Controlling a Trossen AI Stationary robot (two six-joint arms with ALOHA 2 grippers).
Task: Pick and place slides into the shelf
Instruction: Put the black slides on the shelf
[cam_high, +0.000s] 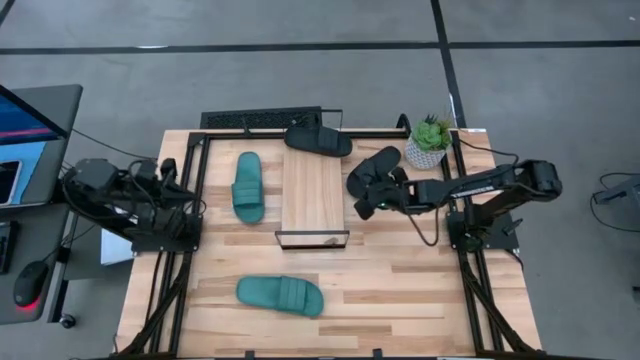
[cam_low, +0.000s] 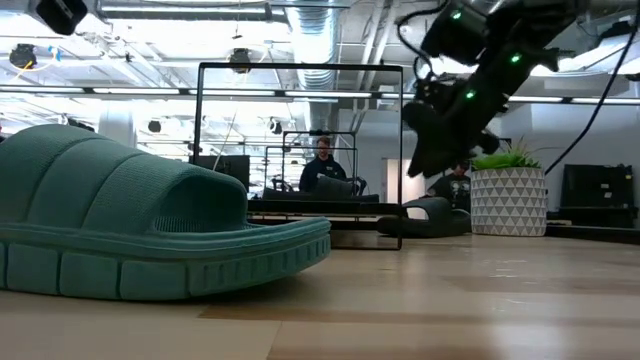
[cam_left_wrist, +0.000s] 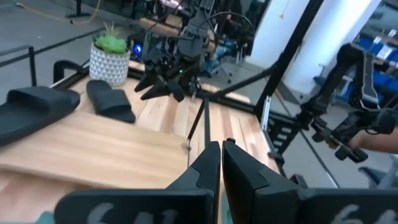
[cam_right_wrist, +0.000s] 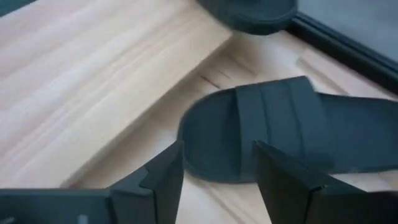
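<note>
The right pincer (cam_high: 364, 197) hangs in the air just right of the shelf (cam_high: 312, 190), its two fingers (cam_right_wrist: 163, 176) spread apart and holding nothing. In the right wrist view it hovers right over a black slide (cam_right_wrist: 280, 134) that lies flat on the table (cam_high: 400, 280), between the shelf's right edge and a small potted plant (cam_high: 428, 142) in a white patterned pot. In the low view the same arm reaches down from above, clear of the tabletop.

The shelf, a light-wood plank on a thin black wire frame, stands in the middle of the table. A second black slide (cam_high: 318, 140) rests at its far end, partly overhanging the plank's edge. A teal slide (cam_high: 248, 186) lies on the table just left of the shelf, parallel to its long side. Another teal slide (cam_high: 280, 295) lies crosswise nearer the front edge of the table, well apart from the shelf.

The left pincer (cam_left_wrist: 221, 152) waits at the table's left edge, its fingers pressed together and empty.

A person (cam_low: 322, 165) sits in the room beyond the table.
</note>
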